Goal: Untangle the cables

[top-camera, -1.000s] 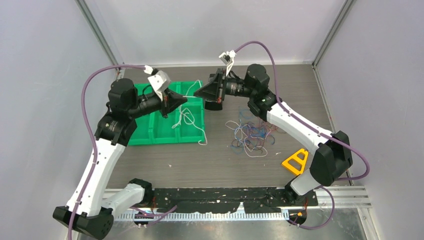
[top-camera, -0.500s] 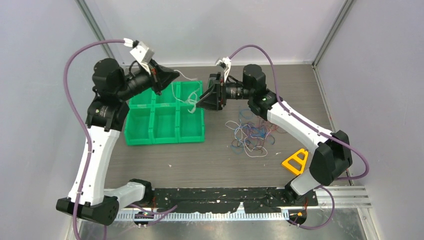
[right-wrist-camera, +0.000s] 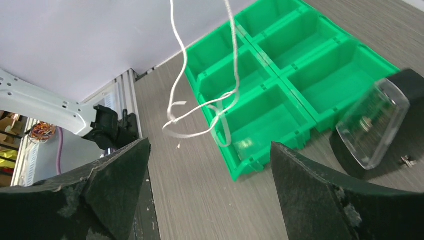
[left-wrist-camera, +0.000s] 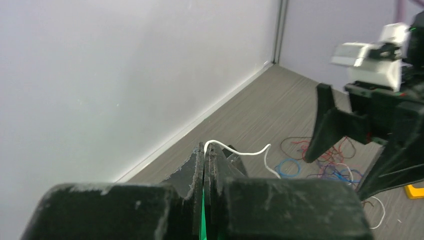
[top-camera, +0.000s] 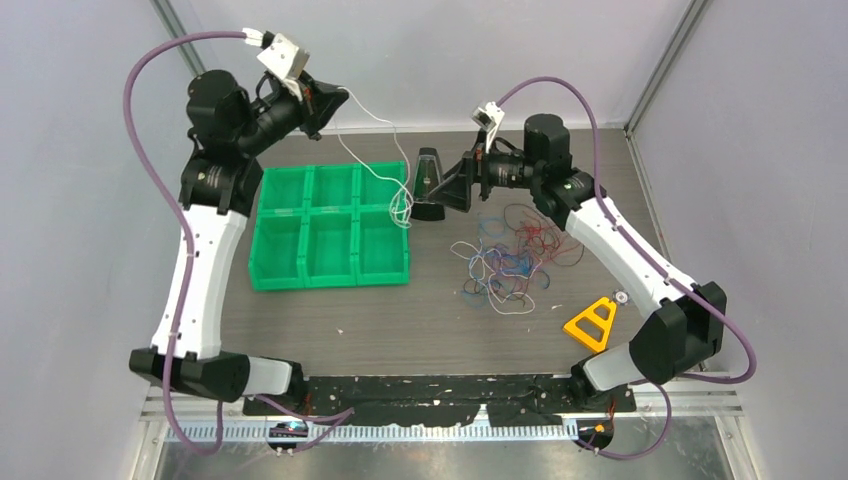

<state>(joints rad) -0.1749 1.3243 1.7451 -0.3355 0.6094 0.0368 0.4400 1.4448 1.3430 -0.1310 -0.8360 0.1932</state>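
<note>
A green tray [top-camera: 305, 211] [right-wrist-camera: 239, 166] of glossy moulded plastic, split into six square compartments, lies on the table [top-camera: 400, 325] at 9 o'clock from the middle. The table has a grey, streaked wood-grain surface. Just off the tray's far right corner, at 2 o'clock from it, stands a black base with a clear block on top [top-camera: 428, 186] [right-wrist-camera: 376, 125]. It sits right in front of the right gripper [top-camera: 452, 186] [right-wrist-camera: 210, 148].

At 3 o'clock from the tray is the tangle of coloured cables [top-camera: 510, 255] [left-wrist-camera: 325, 162], thin red, blue and white wires in loose loops, spread flat on the table. A flat yellow triangle [top-camera: 592, 322] with an open centre lies at 4 o'clock from the tangle, apart from it.

The left gripper [top-camera: 328, 100] [left-wrist-camera: 206, 155] is raised high at 11 o'clock, near the pale, plain back wall [left-wrist-camera: 125, 75]. Its matt black fingers are pressed together on a thin white cable [top-camera: 400, 210] [left-wrist-camera: 240, 152] [right-wrist-camera: 172, 120]. The cable arcs out from them and hangs down in two strands. These strands end in a knotted curl over the tray's right edge; whether the curl touches the tray cannot be told.

The right gripper's jaws are spread wide, holding nothing, with the hanging curl in front of them.
</note>
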